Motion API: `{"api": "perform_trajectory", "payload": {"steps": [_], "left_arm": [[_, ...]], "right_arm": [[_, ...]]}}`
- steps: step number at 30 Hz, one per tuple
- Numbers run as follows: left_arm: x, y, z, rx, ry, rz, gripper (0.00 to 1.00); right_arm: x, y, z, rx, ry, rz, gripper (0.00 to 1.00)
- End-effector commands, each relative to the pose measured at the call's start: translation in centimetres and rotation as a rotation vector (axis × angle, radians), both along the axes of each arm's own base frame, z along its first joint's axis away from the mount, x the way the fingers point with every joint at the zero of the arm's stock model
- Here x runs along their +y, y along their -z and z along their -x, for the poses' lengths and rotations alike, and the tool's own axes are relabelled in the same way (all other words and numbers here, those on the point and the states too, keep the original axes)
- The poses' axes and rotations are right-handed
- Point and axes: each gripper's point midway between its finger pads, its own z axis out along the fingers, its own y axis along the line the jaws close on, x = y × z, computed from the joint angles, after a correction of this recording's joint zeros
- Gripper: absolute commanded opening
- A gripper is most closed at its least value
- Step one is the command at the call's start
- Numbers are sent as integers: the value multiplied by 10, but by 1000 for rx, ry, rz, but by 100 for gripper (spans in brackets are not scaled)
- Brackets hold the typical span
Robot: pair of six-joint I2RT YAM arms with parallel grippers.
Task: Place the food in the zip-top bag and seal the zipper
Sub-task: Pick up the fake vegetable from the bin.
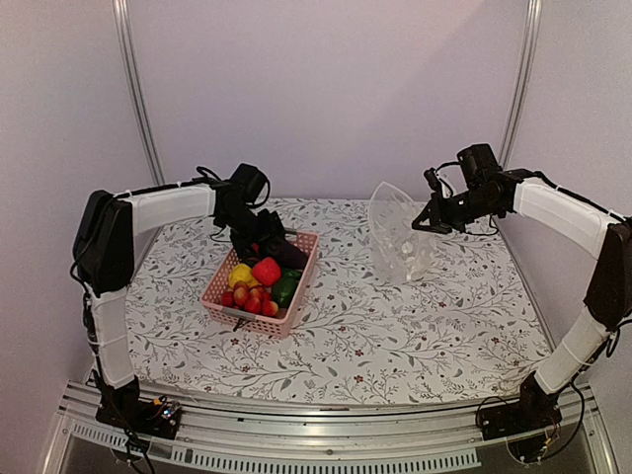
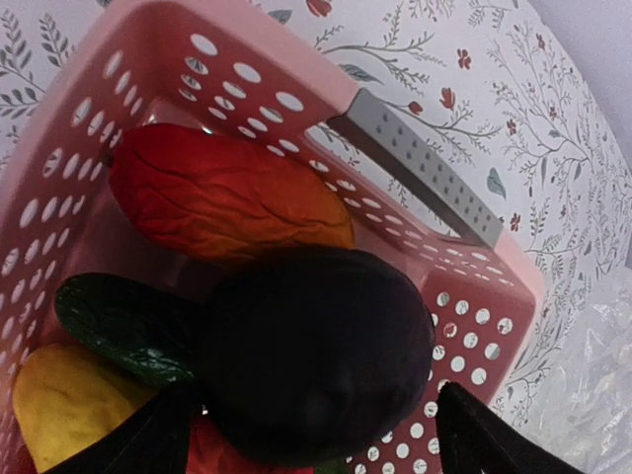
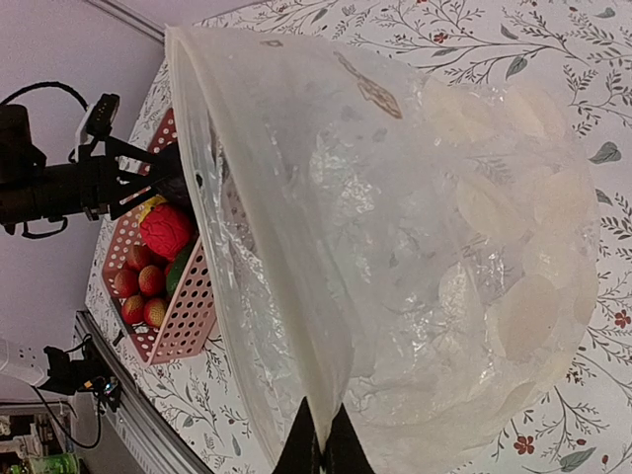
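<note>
The pink basket (image 1: 247, 318) holds the food: a red tomato (image 1: 266, 271), a yellow pepper (image 1: 240, 275), a green cucumber (image 1: 285, 289) and small strawberries (image 1: 252, 299). My left gripper (image 2: 314, 393) is down in the basket, open, with its fingers astride the dark purple eggplant (image 2: 316, 336). A gap shows beside the right finger (image 2: 484, 439). An orange-red piece (image 2: 227, 197) lies behind the eggplant. My right gripper (image 3: 323, 420) is shut on the mouth edge of the clear zip-top bag (image 3: 444, 227) and holds it upright and open. The pale zipper (image 3: 202, 148) runs along the mouth.
The bag (image 1: 400, 237) stands on the floral tablecloth (image 1: 395, 336) to the right of the basket, with a gap between them. A grey dotted strip (image 2: 415, 168) sits at the basket's far rim. Metal frame posts (image 1: 138, 89) rise at the back corners.
</note>
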Motion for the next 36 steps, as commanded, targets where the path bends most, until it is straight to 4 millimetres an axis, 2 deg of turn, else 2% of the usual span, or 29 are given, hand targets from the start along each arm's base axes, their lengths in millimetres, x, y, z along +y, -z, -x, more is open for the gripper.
{"api": "perform_trajectory", "payload": {"steps": [1, 7, 10, 14, 16, 22, 27, 31, 33, 35, 36], "left_arm": [[-8, 8, -14, 26, -48, 85, 85], [-12, 24, -21, 51, -72, 118, 80], [-16, 24, -23, 46, -62, 139, 73], [-14, 5, -27, -11, -43, 138, 56], [-9, -7, -29, -45, -40, 125, 51], [3, -58, -25, -154, 7, 100, 42], [8, -97, -10, -244, 78, 59, 41], [-17, -142, 4, -394, 222, 72, 41], [-41, -168, 15, -488, 326, 95, 40], [-71, -204, 31, -635, 452, 140, 40], [-83, -212, 40, -680, 508, 135, 40]], "right_arm": [[-1, -6, 3, -10, -9, -2, 0], [-3, -3, 7, -3, -8, 1, 0], [-3, -4, 7, -4, -8, 1, 0], [-3, -8, 6, -12, -6, 1, 0], [-4, -8, 6, -13, -2, 2, 0], [-4, -5, 8, -2, 5, -2, 0], [-5, -4, 7, 4, 12, 2, 0], [-3, 0, 5, 20, 19, 4, 0], [0, 1, 4, 26, 20, 4, 0], [5, 3, 3, 35, 13, -1, 0], [7, 2, 2, 35, 10, -5, 0]]}}
